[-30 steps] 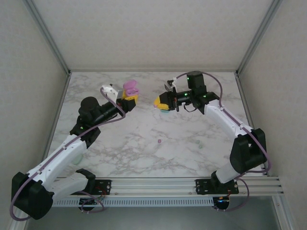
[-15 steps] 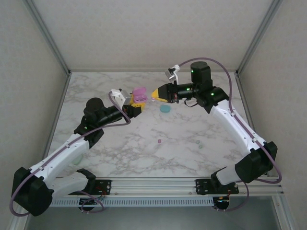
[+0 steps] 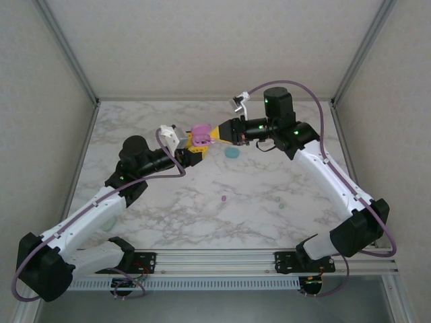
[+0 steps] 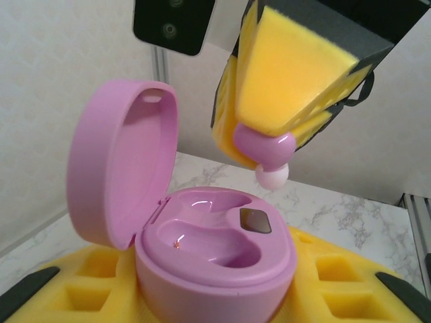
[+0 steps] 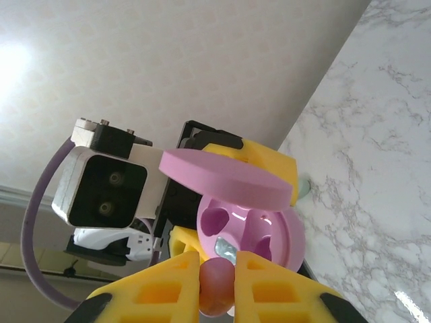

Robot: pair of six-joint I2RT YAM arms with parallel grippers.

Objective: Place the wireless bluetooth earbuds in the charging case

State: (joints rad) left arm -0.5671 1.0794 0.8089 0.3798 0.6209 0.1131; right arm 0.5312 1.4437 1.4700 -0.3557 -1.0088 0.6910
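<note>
On marble table (image 3: 269, 128), grippers are brought together above far-centre area.
By left gripper (image 3: 190, 149), pink charging case (image 4: 215, 256) is grasped between yellow pads and held off table. Its lid (image 4: 121, 168) is hinged open and stands upright, with two wells exposed.
By right gripper (image 5: 217, 266), pink-purple earbud (image 4: 264, 145) is clamped, pale tip pointed down, just above case's rear rim and not touching.
Teal round object (image 3: 232, 153) is seen on table beneath grippers.
Pink earbud (image 3: 223, 199) and pale green earbud (image 3: 281, 205) are left loose on table, well apart from case.

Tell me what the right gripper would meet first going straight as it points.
Probably the open pink charging case in the left gripper; the pink earbud in the right gripper would touch it first. Depth is unclear.
</note>
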